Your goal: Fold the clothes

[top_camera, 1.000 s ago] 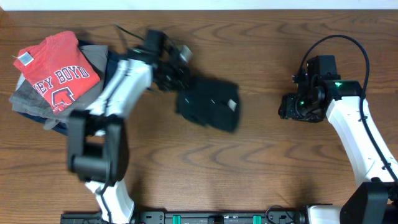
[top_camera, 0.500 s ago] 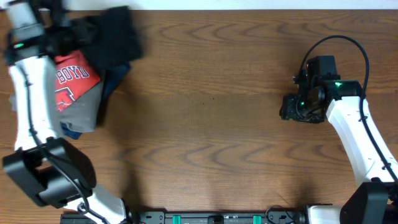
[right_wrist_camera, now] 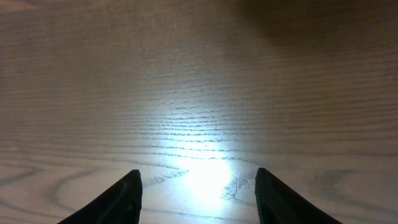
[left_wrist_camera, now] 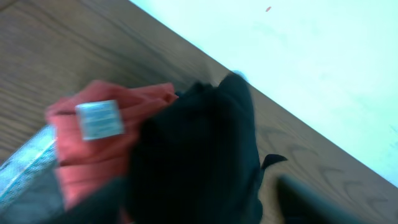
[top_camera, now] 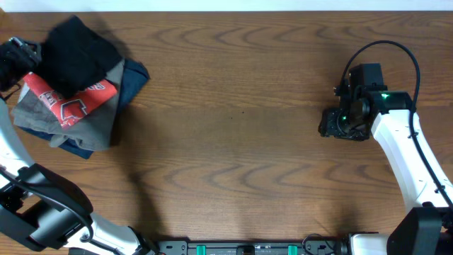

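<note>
black t-shirt [top_camera: 78,48] lying bunched atop the red t-shirt [top_camera: 67,106] and the folded pile [top_camera: 92,129] at the far left corner of the surface [top_camera: 241,142], near my left hand [top_camera: 15,58] (apart or together i cannot tell), my right hand [right_wrist_camera: 198,186] apart and empty; loosely heaped, it could slump off or unfold.

Worktop [top_camera: 233,106]: was brown wood with wavy grain.
Far edge: a white surface [top_camera: 283,4] lay beyond.
Light: glare [right_wrist_camera: 205,168] shone on the wood.
</note>
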Robot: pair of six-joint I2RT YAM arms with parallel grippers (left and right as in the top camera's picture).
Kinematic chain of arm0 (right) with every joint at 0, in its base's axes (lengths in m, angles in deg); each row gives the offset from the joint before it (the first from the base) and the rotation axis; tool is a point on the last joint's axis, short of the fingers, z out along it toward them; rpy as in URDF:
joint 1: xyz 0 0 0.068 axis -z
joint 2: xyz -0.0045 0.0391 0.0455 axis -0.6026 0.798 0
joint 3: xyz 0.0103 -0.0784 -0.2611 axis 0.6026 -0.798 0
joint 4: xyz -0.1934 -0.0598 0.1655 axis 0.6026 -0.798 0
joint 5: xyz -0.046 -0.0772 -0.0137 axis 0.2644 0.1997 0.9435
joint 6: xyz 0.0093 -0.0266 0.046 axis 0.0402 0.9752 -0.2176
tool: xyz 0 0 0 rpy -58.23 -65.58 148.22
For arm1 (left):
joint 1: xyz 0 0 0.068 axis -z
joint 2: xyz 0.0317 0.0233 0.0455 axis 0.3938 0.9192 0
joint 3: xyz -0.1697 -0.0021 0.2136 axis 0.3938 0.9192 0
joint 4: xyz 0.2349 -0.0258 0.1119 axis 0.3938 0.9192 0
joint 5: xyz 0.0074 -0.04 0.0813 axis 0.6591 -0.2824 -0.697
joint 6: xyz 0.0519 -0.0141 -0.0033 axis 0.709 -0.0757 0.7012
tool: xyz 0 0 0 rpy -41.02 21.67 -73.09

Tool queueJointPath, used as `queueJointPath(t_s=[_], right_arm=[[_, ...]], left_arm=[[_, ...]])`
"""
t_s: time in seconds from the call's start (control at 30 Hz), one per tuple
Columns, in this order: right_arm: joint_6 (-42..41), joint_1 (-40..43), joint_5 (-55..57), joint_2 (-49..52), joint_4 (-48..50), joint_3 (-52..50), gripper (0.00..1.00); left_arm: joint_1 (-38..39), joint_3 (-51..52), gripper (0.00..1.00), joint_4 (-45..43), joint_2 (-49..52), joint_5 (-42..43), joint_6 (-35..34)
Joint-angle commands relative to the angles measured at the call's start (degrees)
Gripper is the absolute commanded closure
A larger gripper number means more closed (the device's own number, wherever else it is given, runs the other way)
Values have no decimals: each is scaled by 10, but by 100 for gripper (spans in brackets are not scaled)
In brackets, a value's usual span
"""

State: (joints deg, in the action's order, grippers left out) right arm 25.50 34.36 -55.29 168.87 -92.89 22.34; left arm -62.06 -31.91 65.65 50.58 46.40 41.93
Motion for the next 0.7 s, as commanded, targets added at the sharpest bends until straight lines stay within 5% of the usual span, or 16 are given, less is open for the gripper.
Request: queueJointPath(t_s=[0.0,0.1,0.4,0.53,0.67], right_arm=[[-2,-3,6,-2,-4,7,43],[-2,-3,6,-2,-5,7,43],[-2,-3,5,-2,5,7,41],[-5,-3,-2,-2,20,7,32],[-38,-3,-37,-1,59,7,12]], left_arm=[[-17,0,2,1,-5,0,-9],[-30,0,2,13,-11,-63,-69],[-7,0,2,15,-54,-71,-71],[48,0,2,35,-71,-72,-46],[133,0,2,71,-79,-105,-24]])
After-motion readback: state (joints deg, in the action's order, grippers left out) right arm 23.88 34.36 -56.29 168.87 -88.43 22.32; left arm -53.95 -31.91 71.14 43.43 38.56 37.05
